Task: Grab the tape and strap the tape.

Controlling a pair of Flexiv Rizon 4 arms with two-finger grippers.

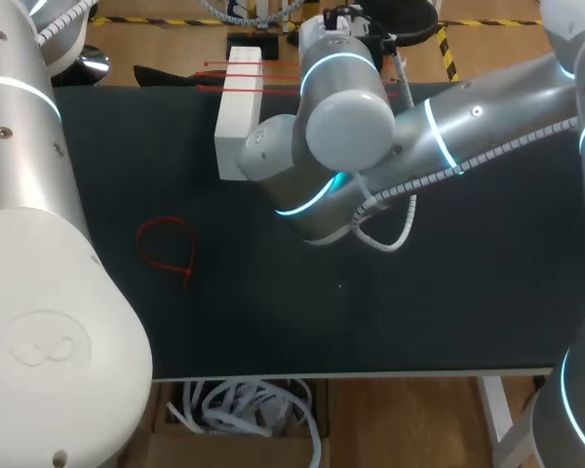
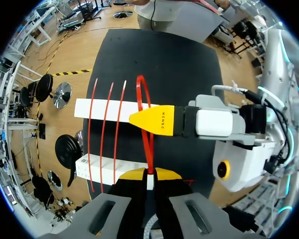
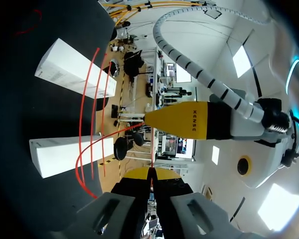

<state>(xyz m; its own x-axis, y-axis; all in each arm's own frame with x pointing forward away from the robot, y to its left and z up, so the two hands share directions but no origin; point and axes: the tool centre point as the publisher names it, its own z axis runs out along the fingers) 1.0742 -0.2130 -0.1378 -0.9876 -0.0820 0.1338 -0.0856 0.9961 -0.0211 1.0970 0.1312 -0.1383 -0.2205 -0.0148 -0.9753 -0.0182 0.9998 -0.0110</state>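
The tape is a thin red tie. My left gripper is shut on one end of it, and from there the tie curves into a narrow loop above the two white blocks. My right gripper is shut on a thin red strand of the same tie, which bends down past the nearer block. The two grippers face each other closely: the right one's yellow tips touch the loop. In the head view my right arm hides both grippers.
Three more red ties lie across the white blocks at the table's far edge. A looped red tie lies on the black tabletop at the left. My left arm fills the left side.
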